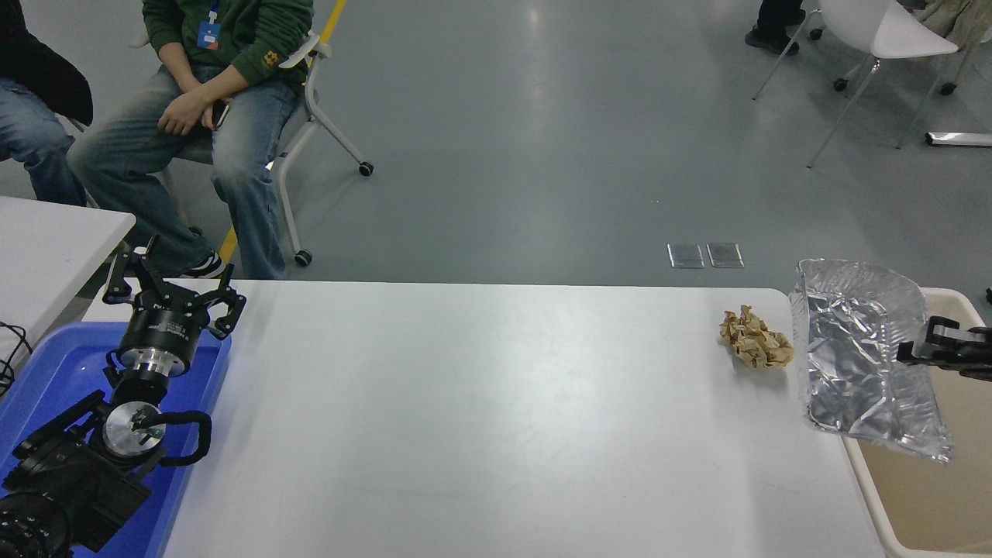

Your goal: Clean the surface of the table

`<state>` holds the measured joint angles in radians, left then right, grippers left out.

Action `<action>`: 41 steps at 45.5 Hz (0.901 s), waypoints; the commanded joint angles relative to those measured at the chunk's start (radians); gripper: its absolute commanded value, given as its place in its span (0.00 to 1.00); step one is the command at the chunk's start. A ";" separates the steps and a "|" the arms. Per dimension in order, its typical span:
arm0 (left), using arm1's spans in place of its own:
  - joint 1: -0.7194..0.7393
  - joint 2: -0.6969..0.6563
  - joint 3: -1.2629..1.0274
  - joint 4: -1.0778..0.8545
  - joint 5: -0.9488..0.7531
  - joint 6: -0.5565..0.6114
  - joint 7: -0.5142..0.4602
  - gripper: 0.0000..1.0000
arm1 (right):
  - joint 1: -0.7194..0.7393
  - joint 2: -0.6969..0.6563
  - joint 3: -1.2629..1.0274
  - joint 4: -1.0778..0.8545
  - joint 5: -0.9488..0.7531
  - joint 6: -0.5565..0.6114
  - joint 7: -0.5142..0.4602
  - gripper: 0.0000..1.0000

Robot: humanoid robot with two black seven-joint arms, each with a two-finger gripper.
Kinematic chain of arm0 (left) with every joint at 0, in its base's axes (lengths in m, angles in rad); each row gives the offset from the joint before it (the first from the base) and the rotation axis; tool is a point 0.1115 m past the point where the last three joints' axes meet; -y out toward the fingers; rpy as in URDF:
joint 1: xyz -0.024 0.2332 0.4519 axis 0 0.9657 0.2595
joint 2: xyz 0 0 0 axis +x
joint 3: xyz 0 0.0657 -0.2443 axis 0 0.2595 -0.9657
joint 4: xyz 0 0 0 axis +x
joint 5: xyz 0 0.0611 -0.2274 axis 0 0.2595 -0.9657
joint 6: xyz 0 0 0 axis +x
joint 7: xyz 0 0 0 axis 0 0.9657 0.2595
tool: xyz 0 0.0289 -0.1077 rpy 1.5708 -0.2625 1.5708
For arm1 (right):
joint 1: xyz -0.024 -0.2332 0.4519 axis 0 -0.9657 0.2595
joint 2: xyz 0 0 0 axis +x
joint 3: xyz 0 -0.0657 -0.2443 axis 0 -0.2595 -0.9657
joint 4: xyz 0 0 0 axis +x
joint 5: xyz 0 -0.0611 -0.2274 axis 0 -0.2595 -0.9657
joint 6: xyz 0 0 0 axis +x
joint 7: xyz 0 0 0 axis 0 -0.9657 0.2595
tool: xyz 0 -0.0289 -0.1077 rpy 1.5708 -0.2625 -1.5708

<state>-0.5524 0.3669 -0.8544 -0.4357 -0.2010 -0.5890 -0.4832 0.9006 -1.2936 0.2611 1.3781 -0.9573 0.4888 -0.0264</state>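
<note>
The wide white table surface point(480, 418) fills the lower part of the head view. A crumpled brown paper ball point(756, 346) lies on it near the far right corner. My right gripper point(914, 350) comes in from the right edge, shut on the rim of a crinkled silver foil tray point(860, 356). It holds the tray tilted in the air over the table's right edge and the beige bin point(922, 496). My left gripper point(172, 288) is parked open at the lower left, over the blue tray point(54, 372).
Two people sit on chairs beyond the table's far left corner point(209, 93). A corner of a smaller white table point(46, 240) shows at the left edge. White chairs point(883, 39) stand on the grey floor at the top right.
</note>
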 commanded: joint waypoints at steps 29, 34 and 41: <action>0.000 0.000 0.000 0.000 0.000 0.000 0.000 1.00 | -0.035 0.249 -0.160 -0.643 -0.006 -0.013 0.261 0.00; 0.000 0.001 0.000 0.000 0.000 0.000 0.000 1.00 | -0.035 0.319 -0.229 -0.773 -0.004 -0.041 0.321 0.00; 0.000 0.001 0.000 0.000 0.000 0.000 0.000 1.00 | -0.037 0.419 -0.313 -0.945 0.002 -0.058 0.410 0.00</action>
<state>-0.5523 0.3670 -0.8544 -0.4357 -0.2010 -0.5891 -0.4832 0.8682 -1.0110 0.0646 0.6891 -0.9627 0.4574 0.2605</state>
